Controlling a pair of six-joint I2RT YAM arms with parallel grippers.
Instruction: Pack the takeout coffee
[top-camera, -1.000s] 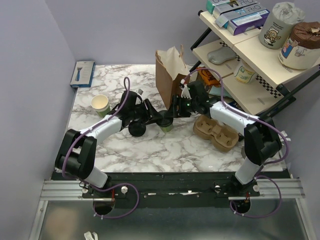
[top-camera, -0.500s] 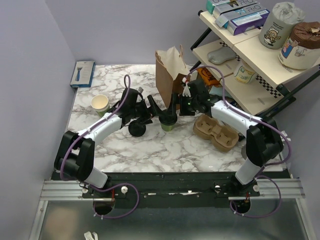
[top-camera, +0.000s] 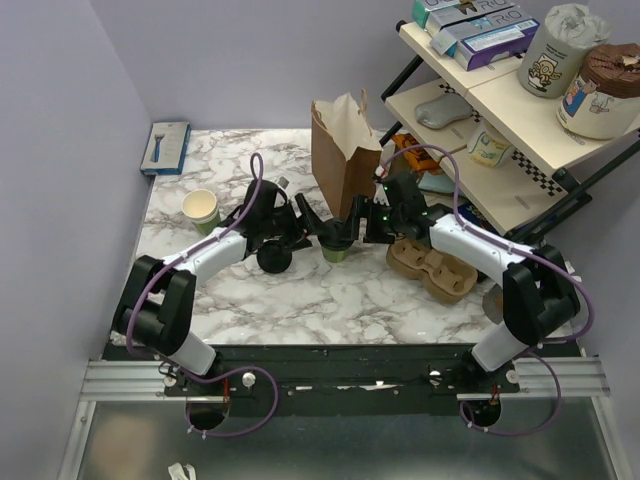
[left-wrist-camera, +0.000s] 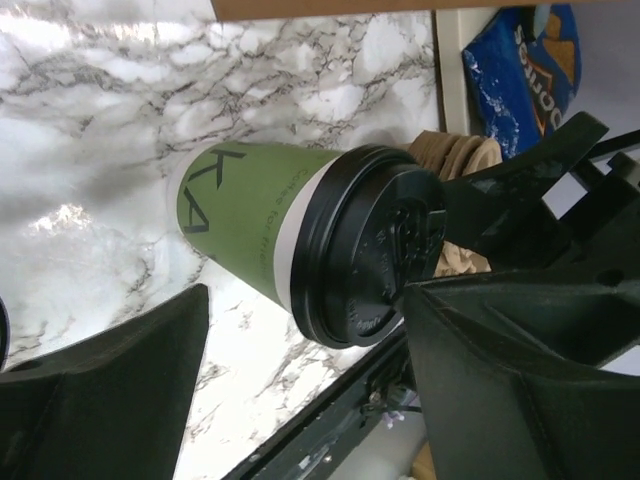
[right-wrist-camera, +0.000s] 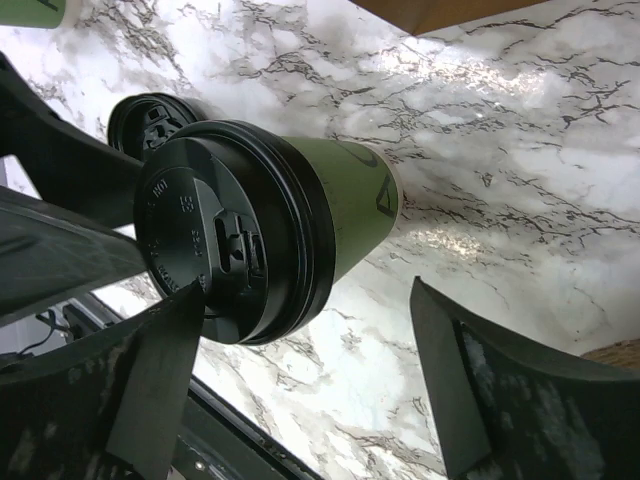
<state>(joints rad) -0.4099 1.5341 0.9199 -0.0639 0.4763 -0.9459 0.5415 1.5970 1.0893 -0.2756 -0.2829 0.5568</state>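
The takeout coffee (top-camera: 337, 241), a dark-green cup under a black lid, stands upright on the marble table (top-camera: 300, 300) just in front of the brown paper bag (top-camera: 345, 150). My left gripper (top-camera: 311, 226) is open on its left side and my right gripper (top-camera: 359, 223) is open on its right. In the left wrist view the coffee (left-wrist-camera: 270, 230) sits beyond my open left gripper (left-wrist-camera: 310, 385), its lid close to the right finger (left-wrist-camera: 520, 390). The right wrist view shows the coffee (right-wrist-camera: 300, 215) just past my open right gripper (right-wrist-camera: 305, 390); the left finger (right-wrist-camera: 150, 390) overlaps the lid's edge.
A loose black lid (top-camera: 274, 258) lies left of the coffee. A lidless green cup (top-camera: 201, 208) stands at the far left. The pulp cup tray (top-camera: 435, 265) lies to the right. A shelf rack (top-camera: 500, 110) with boxes and tubs stands at the back right.
Both grippers have opened and let go of the lidded cup, then drawn back a little to either side. The cup stays standing in place.
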